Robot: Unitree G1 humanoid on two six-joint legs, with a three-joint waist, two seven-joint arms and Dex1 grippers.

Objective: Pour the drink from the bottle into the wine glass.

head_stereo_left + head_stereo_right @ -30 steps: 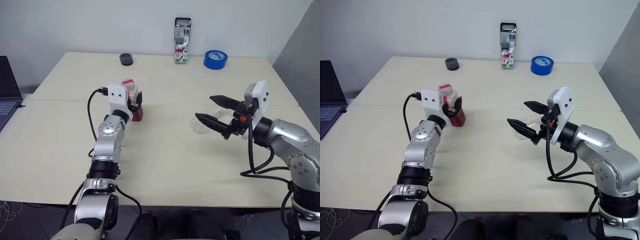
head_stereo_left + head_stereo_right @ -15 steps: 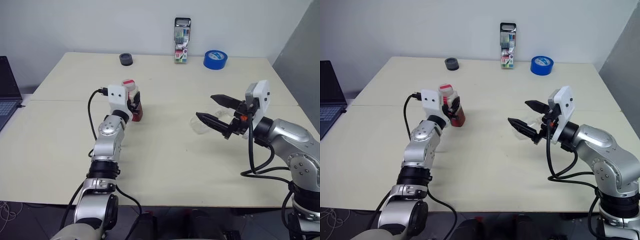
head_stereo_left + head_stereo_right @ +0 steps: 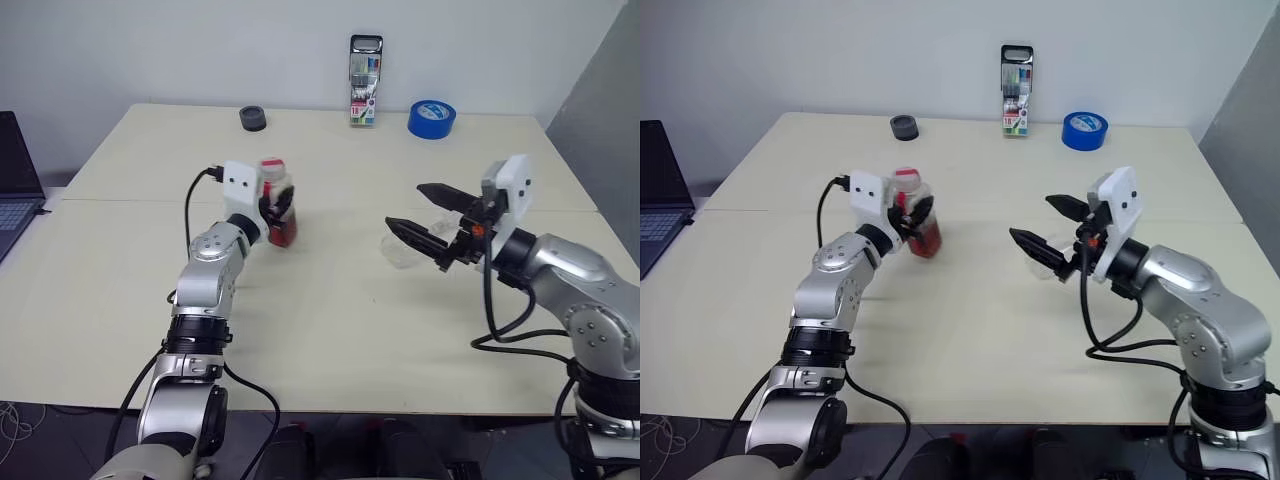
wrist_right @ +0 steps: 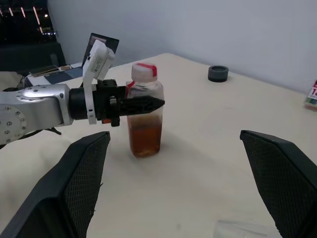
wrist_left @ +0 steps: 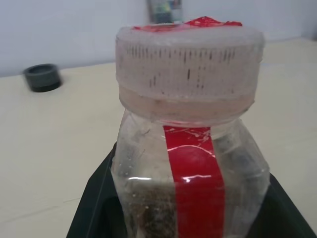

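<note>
Left gripper [image 3: 281,212] clamps the bottle [image 3: 279,215]; right gripper [image 3: 425,213] gapes wide just beside the glass [image 3: 402,251].

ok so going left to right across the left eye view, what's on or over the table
laptop → left gripper shut on the bottle → wine glass → right gripper, open; along the far edge: black roll → marker pack → blue tape
</note>
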